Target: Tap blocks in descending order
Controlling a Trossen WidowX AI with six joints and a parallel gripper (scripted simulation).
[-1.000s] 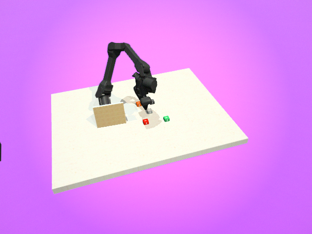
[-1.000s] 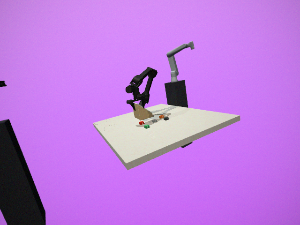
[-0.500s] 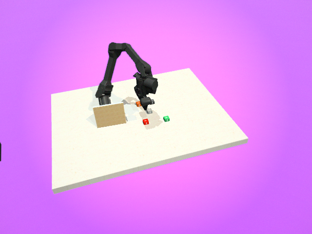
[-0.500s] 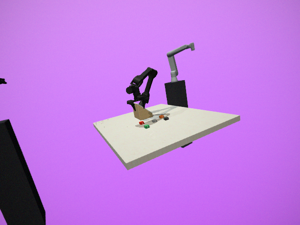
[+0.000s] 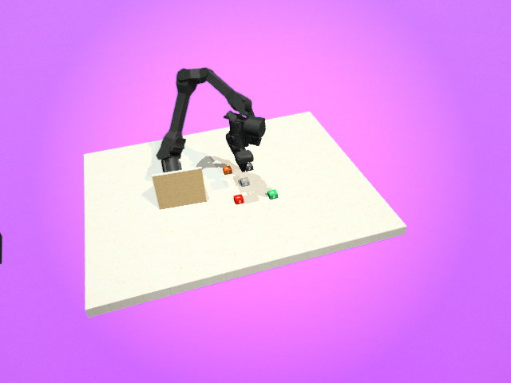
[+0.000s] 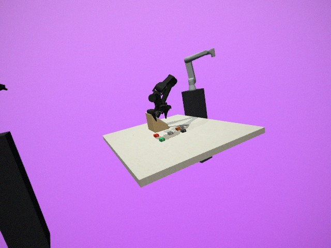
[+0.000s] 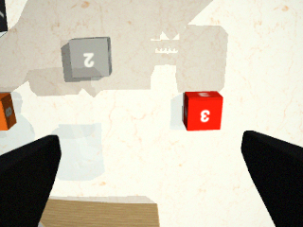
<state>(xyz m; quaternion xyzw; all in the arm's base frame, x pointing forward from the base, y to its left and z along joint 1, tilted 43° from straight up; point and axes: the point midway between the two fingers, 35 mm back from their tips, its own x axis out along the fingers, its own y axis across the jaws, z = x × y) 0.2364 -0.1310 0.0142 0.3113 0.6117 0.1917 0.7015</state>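
Note:
Five small digit blocks lie on the cream table [image 5: 247, 255] [image 6: 165, 160]. The red block [image 5: 238, 199] [image 6: 155, 135] [image 7: 204, 112] shows 3. The grey block [image 5: 244, 181] [image 6: 170, 132] [image 7: 89, 59] shows 2. The orange block [image 5: 227, 169] [image 6: 178, 128] [image 7: 6, 112] and the dark block [image 5: 249, 166] [image 6: 183, 130] have digits too small to read. My gripper [image 5: 242, 158] [image 6: 160, 115] [image 7: 151, 143] is open and empty. It hangs well above the blocks, between the red and grey ones in the wrist view.
A tan board [image 5: 179, 188] [image 6: 154, 124] stands tilted on the table by the arm's base, close to the blocks. A grey second arm on a dark pedestal [image 6: 194, 102] stands beyond the far edge. A dark slab [image 6: 18, 192] stands off the table at lower left.

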